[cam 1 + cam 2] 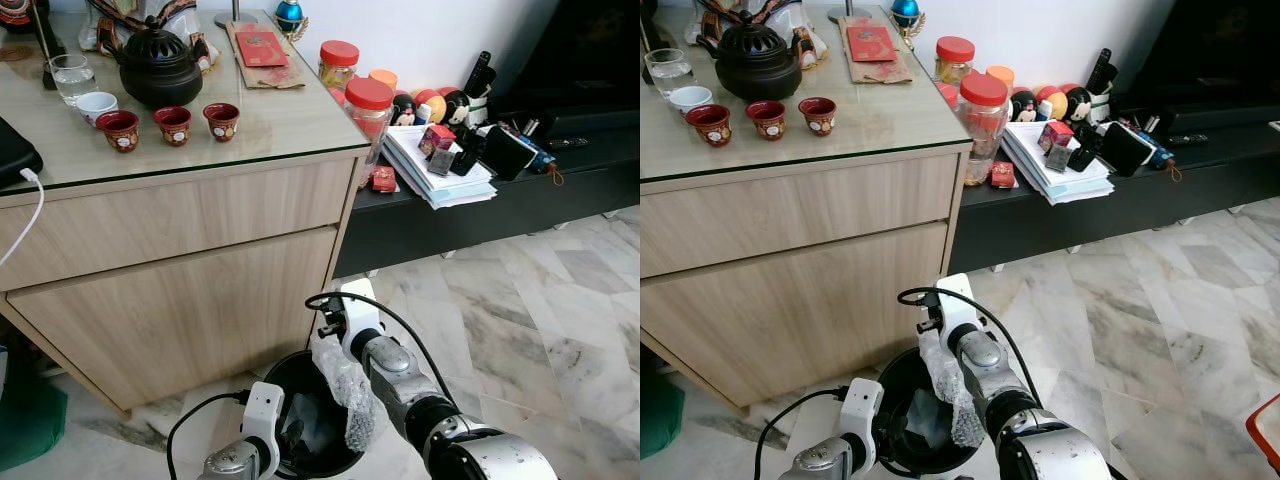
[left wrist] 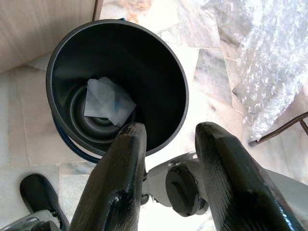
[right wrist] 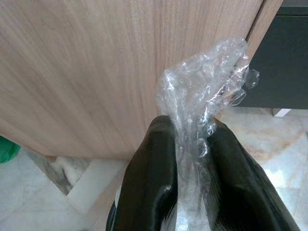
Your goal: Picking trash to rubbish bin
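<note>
The right gripper (image 3: 190, 144) is closed on a sheet of clear bubble wrap (image 3: 204, 91), its two black fingers (image 3: 151, 163) pinching the crumpled plastic between them so that one end bunches up beyond the tips while the rest hangs down along the silver forearm, as the head views show (image 1: 345, 385). Directly below this claw stands the black rubbish bin (image 1: 300, 372) on the marble floor (image 1: 540, 330), and the dangling wrap hangs clear of the bin, off to its right. Inside the bin, seen from the left wrist, lies a piece of white paper (image 2: 107, 101) on the bottom. The left gripper (image 2: 166, 144) hovers just beside the bin on the robot's left, over its rim, fingers parted with nothing between them; the bubble wrap shows off to one side of it. Ahead of the right claw, close behind the bin, rises a light wooden cabinet (image 1: 180, 260) with two wide drawers and a glass top. Farther up on that top stand a black teapot (image 1: 160, 65), three small red cups (image 1: 172, 124), a white cup (image 1: 96, 104) and a glass (image 1: 72, 76). To the right of the cabinet runs a low black shelf (image 1: 520, 200) carrying red-lidded jars (image 1: 368, 105), a stack of papers (image 1: 440, 175) and small figurines.
</note>
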`<state>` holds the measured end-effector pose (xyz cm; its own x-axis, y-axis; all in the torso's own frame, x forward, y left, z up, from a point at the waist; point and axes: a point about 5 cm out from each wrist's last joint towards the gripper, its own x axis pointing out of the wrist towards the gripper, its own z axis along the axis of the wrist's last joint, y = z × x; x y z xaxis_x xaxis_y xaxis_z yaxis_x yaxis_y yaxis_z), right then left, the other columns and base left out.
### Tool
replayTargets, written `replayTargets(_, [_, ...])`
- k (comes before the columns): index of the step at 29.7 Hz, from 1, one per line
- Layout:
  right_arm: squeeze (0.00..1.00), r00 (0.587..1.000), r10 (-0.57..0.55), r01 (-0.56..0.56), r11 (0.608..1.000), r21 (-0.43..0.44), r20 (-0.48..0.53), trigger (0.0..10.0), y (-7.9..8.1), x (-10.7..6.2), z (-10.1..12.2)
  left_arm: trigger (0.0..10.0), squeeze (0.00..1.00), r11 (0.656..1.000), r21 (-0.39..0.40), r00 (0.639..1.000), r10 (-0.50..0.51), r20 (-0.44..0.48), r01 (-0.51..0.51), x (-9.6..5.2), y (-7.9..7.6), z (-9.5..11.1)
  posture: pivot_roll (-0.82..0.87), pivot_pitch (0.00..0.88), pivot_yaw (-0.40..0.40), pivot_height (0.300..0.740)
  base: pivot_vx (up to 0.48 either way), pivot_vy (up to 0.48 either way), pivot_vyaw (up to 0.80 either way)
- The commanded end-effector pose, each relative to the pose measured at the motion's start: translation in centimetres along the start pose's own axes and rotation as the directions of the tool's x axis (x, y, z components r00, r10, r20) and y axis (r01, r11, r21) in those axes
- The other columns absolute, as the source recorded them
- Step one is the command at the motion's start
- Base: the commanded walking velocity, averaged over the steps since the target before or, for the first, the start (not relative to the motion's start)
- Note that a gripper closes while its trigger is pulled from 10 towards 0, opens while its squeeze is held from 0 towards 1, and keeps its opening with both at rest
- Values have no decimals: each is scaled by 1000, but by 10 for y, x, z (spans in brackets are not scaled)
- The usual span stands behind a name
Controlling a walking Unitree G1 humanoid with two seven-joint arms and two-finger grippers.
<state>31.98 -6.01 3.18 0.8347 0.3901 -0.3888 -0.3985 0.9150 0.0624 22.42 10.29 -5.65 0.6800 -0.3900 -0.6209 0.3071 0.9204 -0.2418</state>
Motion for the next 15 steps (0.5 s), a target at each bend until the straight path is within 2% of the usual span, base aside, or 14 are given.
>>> replayTargets(1, [0,1000,-3,3,1000,-10,5,10000,0,1,4,10000,0,1000,7,1000,-18,-8,18,0,-5,-3,27,107,-193,740,0,0,0])
replayTargets(3, [0,1000,4,-4,1000,0,6,10000,0,1,4,10000,0,1000,8,1000,-18,-6,18,1,-5,-3,29,106,-193,740,0,0,0])
replayTargets(4, [737,1000,5,-5,1000,1,8,10000,0,1,4,10000,0,1000,8,1000,-17,-5,17,1,-5,-2,29,106,-195,740,0,0,0])
replayTargets(5, [1000,1000,3,-3,1000,4,10,10000,0,1,4,10000,0,1000,8,1000,-17,-4,17,1,-5,-2,29,106,-195,740,0,0,0])
replayTargets(15, [1000,1000,-2,2,1000,3,18,10000,0,2,7,10000,0,1000,5,1000,-16,-3,16,1,-5,-1,31,106,-198,740,0,0,0])
